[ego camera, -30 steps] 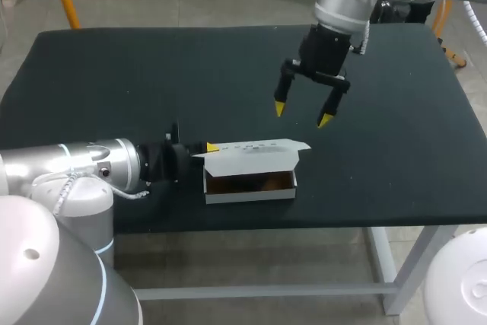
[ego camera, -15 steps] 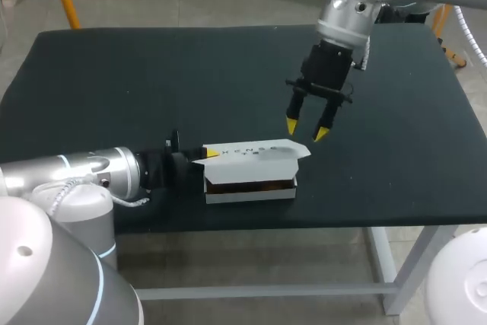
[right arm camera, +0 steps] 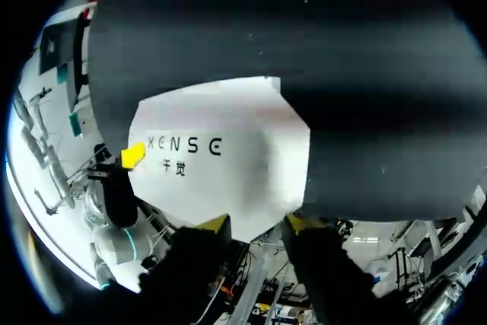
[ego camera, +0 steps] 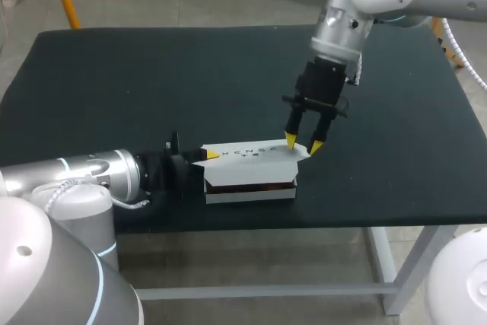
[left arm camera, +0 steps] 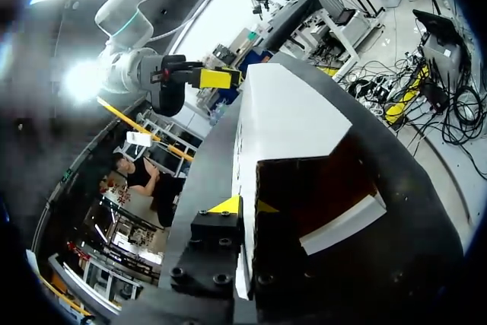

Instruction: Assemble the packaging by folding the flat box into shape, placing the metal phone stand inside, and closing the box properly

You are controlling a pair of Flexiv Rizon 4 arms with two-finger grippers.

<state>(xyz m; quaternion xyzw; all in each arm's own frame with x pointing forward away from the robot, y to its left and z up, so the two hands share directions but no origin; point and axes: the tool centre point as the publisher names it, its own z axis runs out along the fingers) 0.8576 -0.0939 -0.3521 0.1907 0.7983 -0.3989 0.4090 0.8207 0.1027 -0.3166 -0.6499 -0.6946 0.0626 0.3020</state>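
Right claw (ego camera: 302, 143), slightly parted, empty, is hovering at right end of lid (ego camera: 247, 151); left claw (ego camera: 207, 155) is pinching left end of box (ego camera: 251, 194).

Box (ego camera: 251, 195) is plain white, dark brown inside, with dark lettering on the lid (ego camera: 255, 151) just beside the right fingers (ego camera: 290, 140). Those and the left fingers (ego camera: 211, 154) are black with bright yellow tips. Bench (ego camera: 152, 81) is plain matte black.

Soft overhead light, faint shadows on the table (ego camera: 137, 81); box (right arm camera: 221, 157) glares white; flare beside the right arm (left arm camera: 133, 9)
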